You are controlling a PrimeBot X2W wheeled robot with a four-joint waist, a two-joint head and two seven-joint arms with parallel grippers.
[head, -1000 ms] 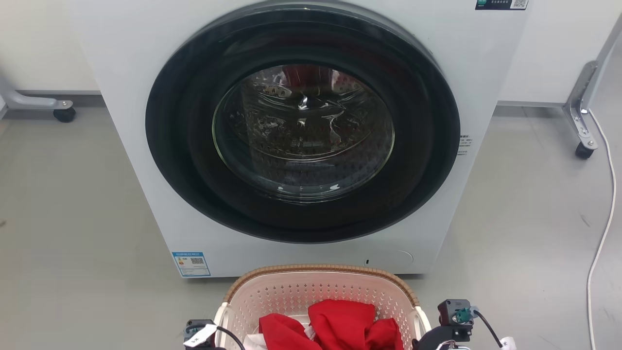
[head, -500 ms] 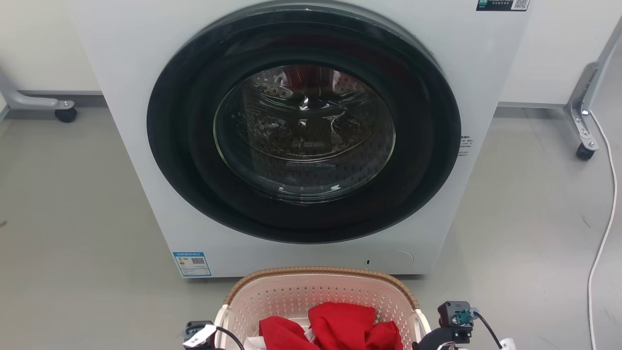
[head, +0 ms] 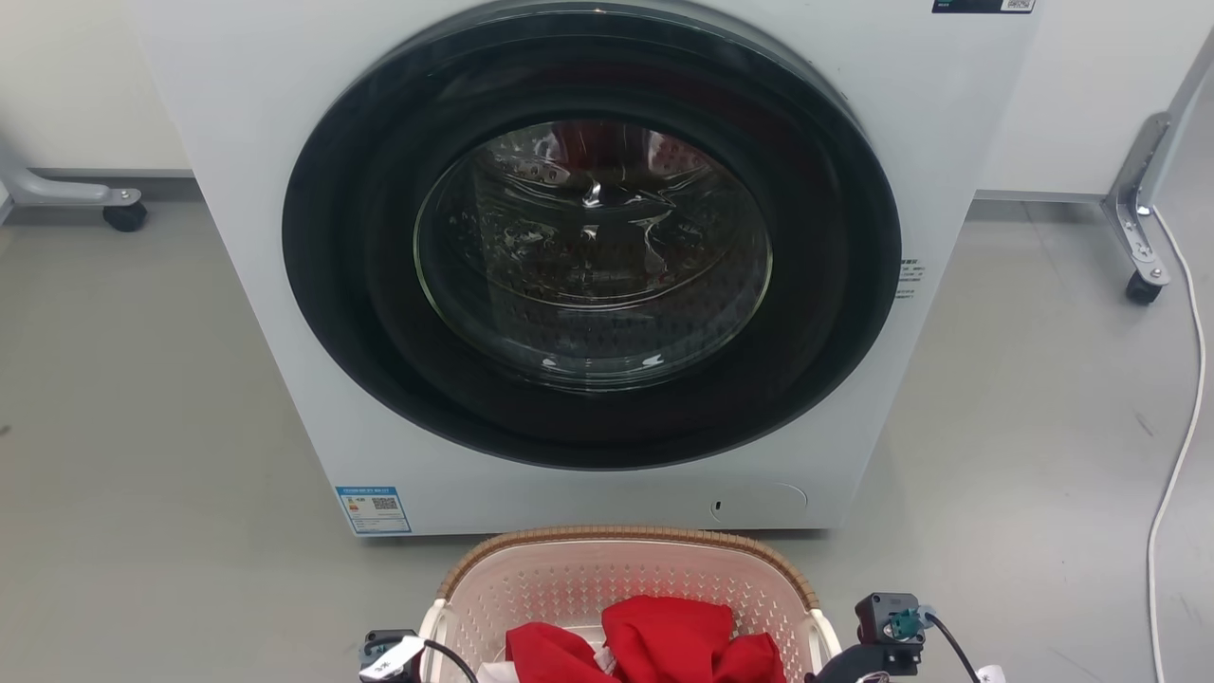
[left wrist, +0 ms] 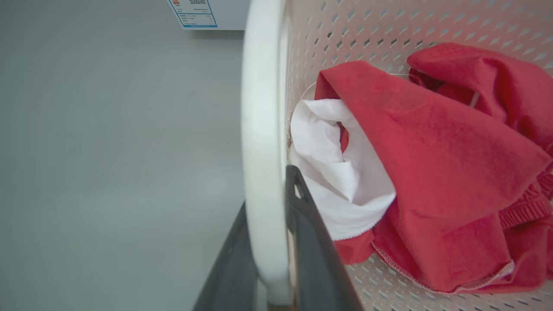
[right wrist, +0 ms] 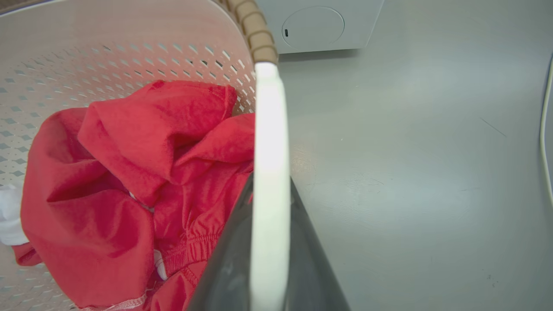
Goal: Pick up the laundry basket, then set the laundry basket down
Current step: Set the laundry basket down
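Cream-white perforated plastic forms the laundry basket (head: 588, 579), seen just in front of the washing machine (head: 256, 190). Its left handle (left wrist: 263, 108) is clamped by the left gripper (left wrist: 268, 190) and its right handle (right wrist: 270, 129) by the right gripper (right wrist: 270, 181). A red garment (head: 664, 636) and a white cloth (left wrist: 328, 151) are held inside.

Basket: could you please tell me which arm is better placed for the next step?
Neither alone, I'd say: the left gripper is shut on the left handle, the right gripper on the right handle, so both should move the basket together.
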